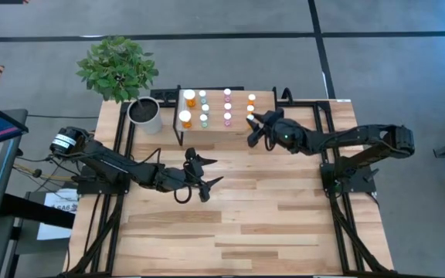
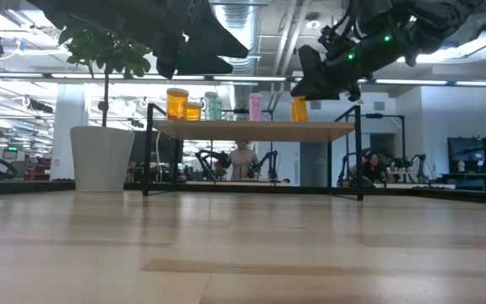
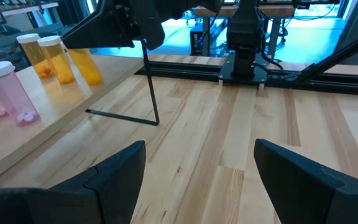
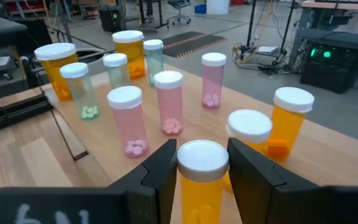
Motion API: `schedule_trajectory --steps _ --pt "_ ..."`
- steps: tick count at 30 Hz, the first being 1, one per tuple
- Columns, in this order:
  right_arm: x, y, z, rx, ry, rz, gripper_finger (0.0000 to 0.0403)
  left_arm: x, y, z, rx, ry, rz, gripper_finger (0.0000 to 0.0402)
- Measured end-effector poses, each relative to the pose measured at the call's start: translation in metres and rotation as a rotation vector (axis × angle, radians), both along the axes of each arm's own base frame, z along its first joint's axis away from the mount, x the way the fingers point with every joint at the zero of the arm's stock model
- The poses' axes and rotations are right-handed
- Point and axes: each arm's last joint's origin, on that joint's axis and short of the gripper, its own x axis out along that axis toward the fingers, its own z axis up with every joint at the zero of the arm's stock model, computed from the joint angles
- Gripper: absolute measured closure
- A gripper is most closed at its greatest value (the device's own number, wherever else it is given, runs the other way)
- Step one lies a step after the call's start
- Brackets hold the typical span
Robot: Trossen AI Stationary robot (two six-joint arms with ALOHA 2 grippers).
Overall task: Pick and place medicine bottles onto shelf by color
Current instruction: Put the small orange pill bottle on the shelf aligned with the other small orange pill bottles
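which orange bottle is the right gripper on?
The orange bottle clamped between the right gripper fingers, at the shelf front right corner. The other orange ones stand free.

White-capped medicine bottles (image 4: 168, 102) have orange, pink and pale green bodies; the shelf (image 1: 265, 127) is light wood; the plant pot (image 1: 145, 115) is white.

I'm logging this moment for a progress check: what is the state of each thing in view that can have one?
left gripper: open, empty, above the bare tabletop.
right gripper: shut on orange bottle, at the shelf's right end.
orange bottle: capped, upright, held between the fingers.
shelf: standing, loaded with bottles.
pink bottles: capped, upright on the shelf.
teal-green bottles: capped, upright on the shelf.
plant pot: upright beside the shelf.
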Motion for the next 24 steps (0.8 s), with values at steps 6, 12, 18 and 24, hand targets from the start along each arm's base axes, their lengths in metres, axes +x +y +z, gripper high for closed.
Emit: schedule_trajectory --steps 6,12,18,24 --pt "-0.0005 -0.0016 -0.0004 0.003 0.002 -0.003 0.025 0.0 0.0 0.0 -0.001 -0.001 0.0 0.0111" --pt "-0.0005 -0.0015 -0.0004 0.009 -0.002 0.0 0.0239 0.0 0.0 0.0 -0.001 -0.001 0.001 0.0111" --pt "-0.0005 -0.0012 -0.0014 0.013 0.005 0.005 0.0227 0.0 0.0 0.0001 -0.001 -0.001 0.001 0.0111" --pt "-0.0005 -0.0012 -0.001 0.012 0.001 0.006 0.0213 0.0 0.0 0.0 -0.001 -0.001 0.0 0.0111"
